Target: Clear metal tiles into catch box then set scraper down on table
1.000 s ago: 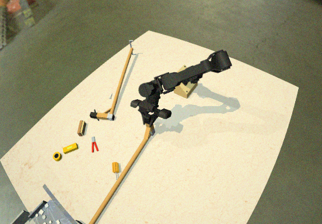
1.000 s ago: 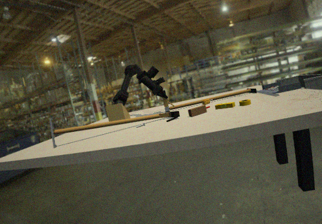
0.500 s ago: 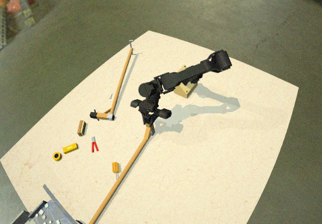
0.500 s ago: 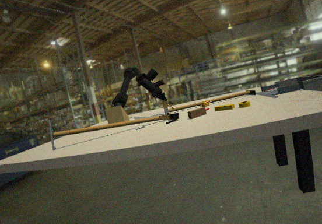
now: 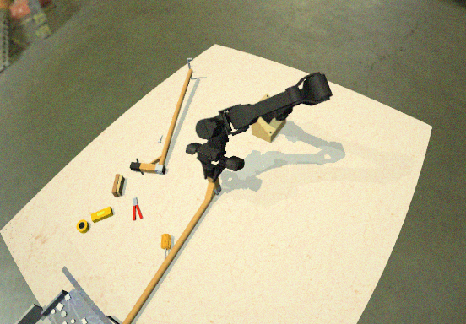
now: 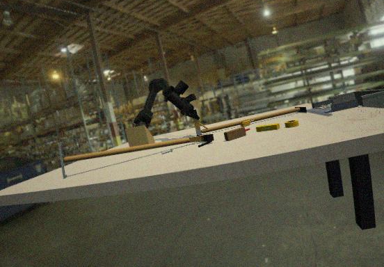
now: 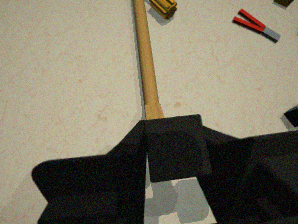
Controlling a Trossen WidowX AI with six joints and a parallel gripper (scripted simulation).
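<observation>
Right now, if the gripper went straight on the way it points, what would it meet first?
The gripper, shut on the long scraper, points down, so the table comes first, just beneath; how close is unclear.

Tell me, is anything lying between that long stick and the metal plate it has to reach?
Nothing visible blocks it. The tool is shut on the long scraper, whose far end already reaches the steel plate. A small orange brush lies beside the handle, close but apart from it.

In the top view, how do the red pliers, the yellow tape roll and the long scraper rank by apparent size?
1. Long scraper, largest by far.
2. Red pliers and yellow tape roll: look about alike, so no ranking.
</observation>
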